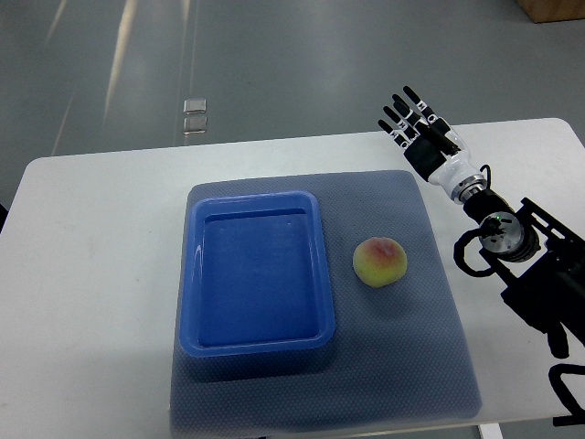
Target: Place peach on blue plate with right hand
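Upper-right, the right hand (416, 121) is hovering with fingers (399, 114) spread, needing to descend onto the peach (379, 262) beside the blue plate (257, 352).

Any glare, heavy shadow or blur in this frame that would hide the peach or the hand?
Top view: sharp throughout; pale light streaks on the floor only; peach evenly lit with a soft shadow on the mat; right hand crisp, fingers spread.

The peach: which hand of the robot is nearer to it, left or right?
Right. The right hand hovers beyond the peach, toward the table's far right edge, fingers spread. The left hand is not in view.
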Controlling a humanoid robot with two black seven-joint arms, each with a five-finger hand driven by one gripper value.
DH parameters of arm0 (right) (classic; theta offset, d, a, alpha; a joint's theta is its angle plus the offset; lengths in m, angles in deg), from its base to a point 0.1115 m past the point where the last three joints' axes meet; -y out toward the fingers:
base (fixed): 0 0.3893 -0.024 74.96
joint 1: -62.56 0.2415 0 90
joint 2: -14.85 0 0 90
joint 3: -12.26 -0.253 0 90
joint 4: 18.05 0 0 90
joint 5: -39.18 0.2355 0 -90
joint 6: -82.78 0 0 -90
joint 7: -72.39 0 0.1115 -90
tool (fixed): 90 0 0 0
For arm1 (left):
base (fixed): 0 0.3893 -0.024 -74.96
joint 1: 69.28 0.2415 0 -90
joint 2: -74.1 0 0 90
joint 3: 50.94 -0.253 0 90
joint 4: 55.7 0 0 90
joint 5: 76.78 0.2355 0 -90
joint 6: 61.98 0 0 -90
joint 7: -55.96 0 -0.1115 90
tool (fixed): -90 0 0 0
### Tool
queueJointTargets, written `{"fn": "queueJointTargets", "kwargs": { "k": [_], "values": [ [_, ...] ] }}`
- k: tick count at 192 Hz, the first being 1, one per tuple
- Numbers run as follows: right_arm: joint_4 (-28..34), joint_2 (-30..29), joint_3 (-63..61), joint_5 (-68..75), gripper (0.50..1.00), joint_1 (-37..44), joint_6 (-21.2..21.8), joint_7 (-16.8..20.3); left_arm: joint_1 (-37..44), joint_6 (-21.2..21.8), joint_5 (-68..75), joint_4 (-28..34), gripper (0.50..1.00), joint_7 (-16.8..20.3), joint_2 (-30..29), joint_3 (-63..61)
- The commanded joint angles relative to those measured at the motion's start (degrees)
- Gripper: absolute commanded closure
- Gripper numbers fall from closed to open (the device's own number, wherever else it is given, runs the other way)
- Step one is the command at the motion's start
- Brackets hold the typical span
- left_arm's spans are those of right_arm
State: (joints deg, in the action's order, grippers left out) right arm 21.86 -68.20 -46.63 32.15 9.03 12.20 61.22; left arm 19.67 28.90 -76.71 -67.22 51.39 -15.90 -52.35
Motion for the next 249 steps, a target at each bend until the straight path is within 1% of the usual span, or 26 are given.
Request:
{"fn": "queueJointTargets", "kwargs": {
  "k": [1,57,75,90,95,108,115,121,134,143,144,149,159,160,170,184,205,236,249],
  "values": [
    [0.0,0.1,0.0,0.0,0.568,0.0,0.0,0.0,0.0,0.0,0.0,0.0,0.500,0.0,0.0,0.0],
    [0.3,0.2,0.4,-0.2,0.568,0.2,0.2,-0.4,0.0,-0.1,-0.1,0.1,0.500,0.0,0.0,0.0],
    [0.5,1.2,1.6,-3.5,0.568,1.1,0.4,-0.6,0.0,-0.1,-0.1,0.1,0.500,0.0,0.0,0.0],
    [0.8,2.6,3.6,-10.0,0.568,3.3,2.8,-0.6,0.0,-0.1,-0.1,0.0,0.500,0.0,0.0,0.0],
    [0.8,3.7,4.9,-13.9,0.568,4.5,4.5,-0.5,0.0,-0.1,-0.1,-0.1,0.500,0.0,0.0,0.0],
    [1.4,6.4,8.7,-23.1,0.570,6.5,6.9,-0.3,0.0,-0.1,-0.1,-0.2,0.500,0.0,0.0,0.0],
    [2.9,8.8,11.7,-30.0,0.570,8.5,7.7,-0.2,0.0,-0.1,-0.1,-0.2,0.500,0.0,0.0,0.0],
    [3.8,10.1,13.4,-33.2,0.570,9.6,8.1,-0.2,0.0,-0.1,-0.1,-0.2,0.500,0.0,0.0,0.0],
    [7.3,14.9,20.2,-44.4,0.570,14.1,10.3,0.1,0.0,-0.1,-0.1,-0.2,0.500,0.0,0.0,0.0],
    [7.3,14.9,20.2,-44.4,0.570,14.2,10.3,0.1,0.0,-0.1,-0.1,-0.2,0.500,0.0,0.0,0.0],
    [10.4,18.2,25.8,-50.3,0.570,18.2,12.5,0.7,0.0,-0.1,-0.1,-0.2,0.500,0.0,0.0,0.0],
    [12.2,19.9,29.5,-52.6,0.570,20.9,13.8,1.8,0.0,-0.1,-0.1,-0.3,0.500,0.0,0.0,0.0],
    [12.2,20.0,29.5,-52.6,0.570,20.9,13.8,1.8,0.0,-0.1,-0.1,-0.3,0.500,0.0,0.0,0.0],
    [14.0,22.0,35.3,-53.2,0.568,24.9,15.5,4.2,0.0,-0.1,0.0,-0.3,0.500,0.0,0.0,0.0],
    [15.7,23.0,40.9,-53.3,0.568,28.6,15.6,6.2,-0.1,-0.2,0.0,-0.3,0.500,0.0,0.0,0.0],
    [17.6,23.6,45.3,-53.6,0.568,30.8,15.6,6.7,-0.3,-0.2,0.0,-0.3,0.500,0.0,0.0,0.0],
    [19.7,23.3,47.4,-54.1,0.568,30.6,15.6,6.9,-0.4,-0.2,0.0,-0.3,0.500,0.0,0.0,0.0],
    [20.3,23.3,47.5,-55.2,0.568,29.4,15.4,6.9,-0.4,-0.2,0.0,-0.3,0.500,0.0,0.0,0.0],
    [21.6,23.6,47.5,-55.5,0.568,27.4,15.4,6.9,-0.4,-0.2,-0.1,-0.2,0.500,0.0,0.0,0.0]
  ]
}}
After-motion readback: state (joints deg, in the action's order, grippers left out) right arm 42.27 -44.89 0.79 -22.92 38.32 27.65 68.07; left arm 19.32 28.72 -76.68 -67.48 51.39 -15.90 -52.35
